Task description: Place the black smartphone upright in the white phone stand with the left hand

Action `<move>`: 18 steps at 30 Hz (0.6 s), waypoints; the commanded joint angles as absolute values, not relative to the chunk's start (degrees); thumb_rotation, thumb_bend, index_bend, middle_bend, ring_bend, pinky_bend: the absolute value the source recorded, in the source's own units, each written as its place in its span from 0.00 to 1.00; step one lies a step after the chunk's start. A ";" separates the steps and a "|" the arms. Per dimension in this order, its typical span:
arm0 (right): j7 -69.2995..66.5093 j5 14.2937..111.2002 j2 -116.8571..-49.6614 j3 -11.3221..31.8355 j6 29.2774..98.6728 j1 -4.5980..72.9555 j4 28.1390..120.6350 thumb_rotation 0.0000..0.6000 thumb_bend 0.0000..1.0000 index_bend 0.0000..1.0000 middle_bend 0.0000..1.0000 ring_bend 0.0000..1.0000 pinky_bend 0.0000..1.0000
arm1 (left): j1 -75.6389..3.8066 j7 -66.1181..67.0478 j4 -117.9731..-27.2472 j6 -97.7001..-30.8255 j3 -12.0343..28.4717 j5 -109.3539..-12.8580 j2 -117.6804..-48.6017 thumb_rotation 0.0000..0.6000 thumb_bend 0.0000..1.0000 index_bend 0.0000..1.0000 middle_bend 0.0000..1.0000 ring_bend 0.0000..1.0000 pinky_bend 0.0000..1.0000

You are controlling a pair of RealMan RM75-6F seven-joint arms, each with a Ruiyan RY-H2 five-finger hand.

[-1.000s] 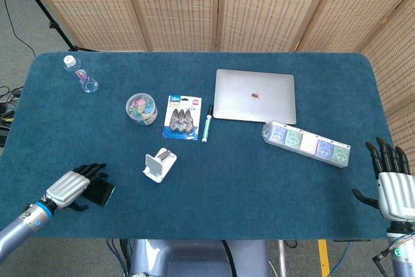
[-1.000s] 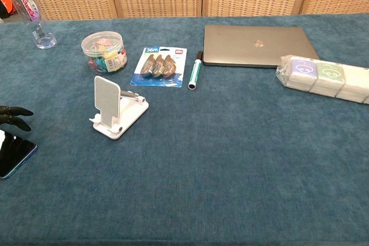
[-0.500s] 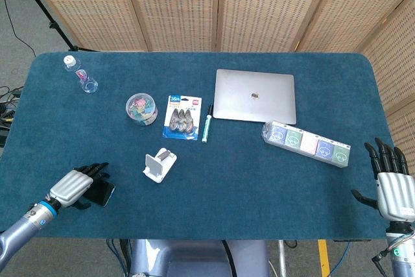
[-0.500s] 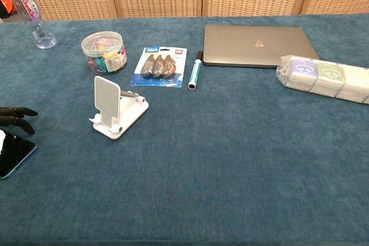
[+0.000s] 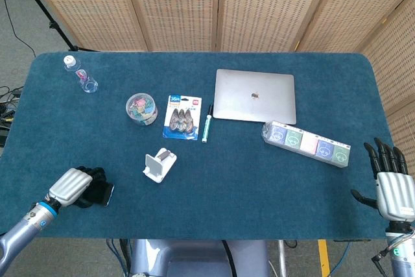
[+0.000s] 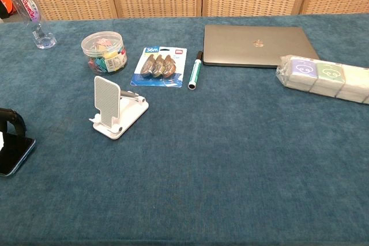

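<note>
The black smartphone (image 5: 102,193) lies flat near the table's front left corner; in the chest view it shows at the left edge as the smartphone (image 6: 14,152). My left hand (image 5: 72,185) covers its left side, with fingers (image 6: 12,118) curled down over the phone's far edge, gripping it. The white phone stand (image 5: 159,165) stands empty to the right of the phone, its back plate upright, also seen as the stand (image 6: 115,108). My right hand (image 5: 393,187) hangs off the table's front right corner, fingers spread, holding nothing.
Behind the stand sit a jar of coloured clips (image 5: 141,108), a blister pack (image 5: 182,117) and a green marker (image 5: 207,122). A closed laptop (image 5: 255,95) and a wrapped row of small packs (image 5: 306,144) lie to the right. A water bottle (image 5: 81,76) stands at the far left.
My left hand's fingers, stretched out over the phone before, have curled down around its far edge. The phone shifted slightly left. The right hand stayed put.
</note>
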State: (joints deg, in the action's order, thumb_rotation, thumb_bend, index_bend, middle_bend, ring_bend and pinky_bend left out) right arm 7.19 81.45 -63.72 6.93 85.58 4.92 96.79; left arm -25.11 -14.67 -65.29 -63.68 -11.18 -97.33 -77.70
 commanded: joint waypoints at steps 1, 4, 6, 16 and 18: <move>7.13 81.45 -63.69 6.93 85.61 4.91 96.81 1.00 0.00 0.00 0.00 0.00 0.00 | -24.75 -14.29 -64.74 -65.30 -10.96 -98.04 -77.46 1.00 0.18 0.56 0.41 0.38 0.48; 7.07 81.44 -63.66 6.92 85.62 4.89 96.86 1.00 0.00 0.00 0.00 0.00 0.00 | -24.70 -13.63 -64.48 -67.46 -10.92 -99.36 -77.05 1.00 0.18 0.56 0.41 0.38 0.47; 7.05 81.45 -63.63 6.91 85.64 4.88 96.86 1.00 0.00 0.00 0.00 0.00 0.00 | -24.49 -12.27 -63.34 -70.76 -10.53 -101.02 -77.12 1.00 0.18 0.56 0.41 0.38 0.47; 6.99 81.33 -63.63 6.94 85.60 4.90 96.82 1.00 0.00 0.00 0.00 0.00 0.00 | -28.08 -2.04 -41.50 -101.58 -6.24 -117.64 -82.05 1.00 0.16 0.56 0.41 0.38 0.47; 7.23 81.09 -63.77 7.02 85.47 4.97 96.82 1.00 0.00 0.00 0.00 0.00 0.00 | -31.57 -2.22 -33.94 -106.05 -6.79 -121.62 -83.75 1.00 0.15 0.56 0.41 0.38 0.47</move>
